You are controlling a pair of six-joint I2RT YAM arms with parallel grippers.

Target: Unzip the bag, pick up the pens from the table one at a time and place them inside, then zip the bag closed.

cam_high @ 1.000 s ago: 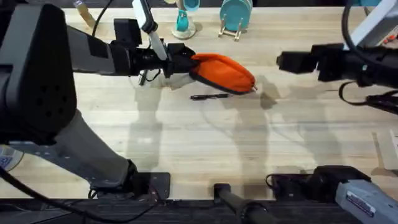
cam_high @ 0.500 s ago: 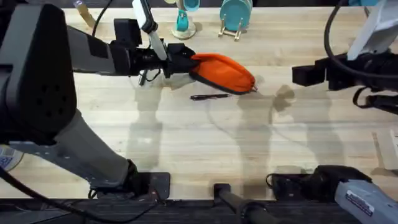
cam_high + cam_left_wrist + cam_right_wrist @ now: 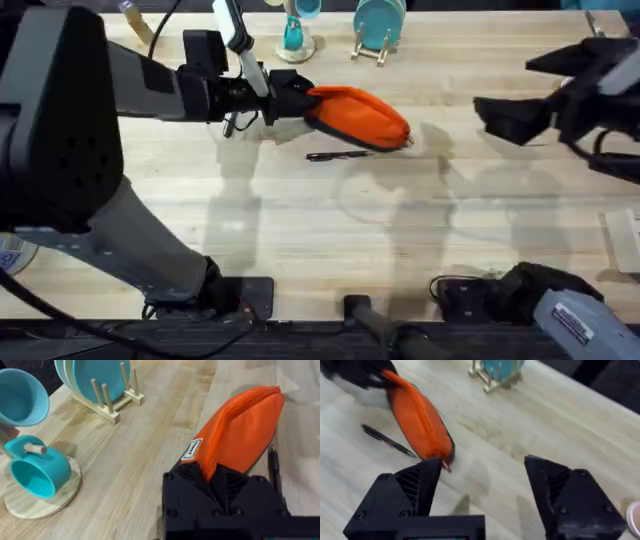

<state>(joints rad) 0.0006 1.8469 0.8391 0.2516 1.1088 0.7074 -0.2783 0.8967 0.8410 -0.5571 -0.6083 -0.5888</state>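
The orange bag [image 3: 360, 115] lies at the back middle of the table [image 3: 320, 220], its zipper line running along the top. My left gripper [image 3: 300, 103] is shut on the bag's left end, and in the left wrist view the black fingers [image 3: 200, 477] pinch the fabric below a small white label on the bag [image 3: 240, 430]. One black pen [image 3: 335, 155] lies just in front of the bag [image 3: 417, 420], and shows again as the pen [image 3: 387, 440] and the pen [image 3: 272, 467]. My right gripper [image 3: 495, 115] hovers open, well to the right of the bag, with nothing between its fingers [image 3: 415, 485].
A teal mug on a round wooden stand [image 3: 295, 30] and a wooden rack with teal plates [image 3: 378, 28] stand along the back edge behind the bag. White items [image 3: 625, 230] lie at the table's right edge. Bare wood spreads across the front half.
My right gripper has drawn back to the right, away from the bag's right end. The left gripper, the bag and the pen have stayed put.
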